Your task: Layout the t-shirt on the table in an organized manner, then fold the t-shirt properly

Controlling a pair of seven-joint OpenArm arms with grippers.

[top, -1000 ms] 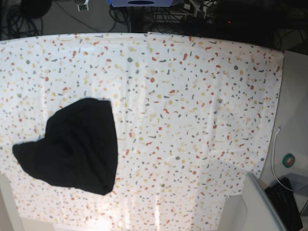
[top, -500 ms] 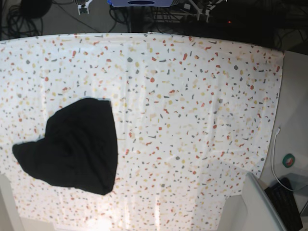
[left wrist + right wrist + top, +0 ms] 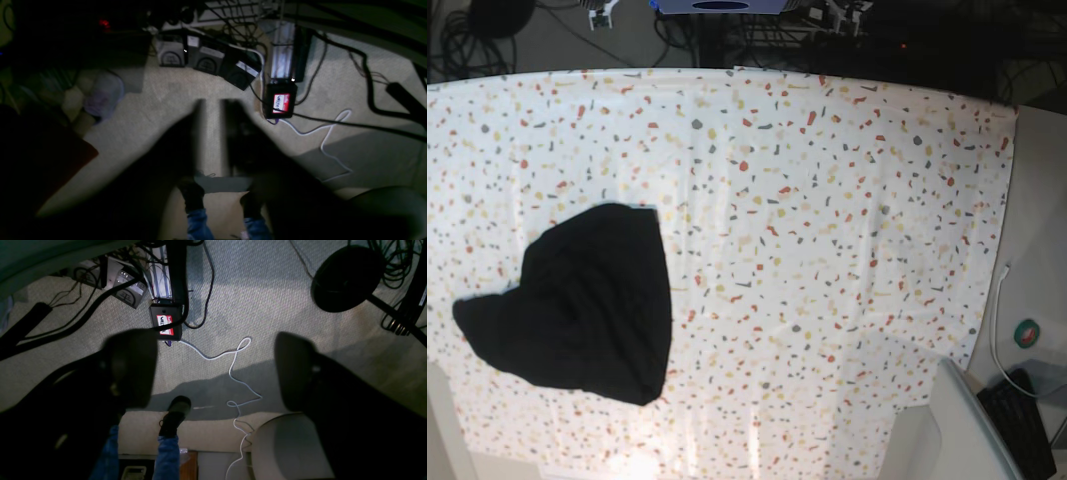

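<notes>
left gripper [image 3: 213,133] blurred; table [image 3: 827,200] cropped.

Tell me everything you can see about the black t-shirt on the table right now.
The t-shirt is plain black cloth, bunched into a rough heart-like heap with soft folds, not spread out. It lies flat on the speckled table, toward the base view's left and near edge. No sleeves, collar or print can be made out. Nothing touches it but the table.
</notes>
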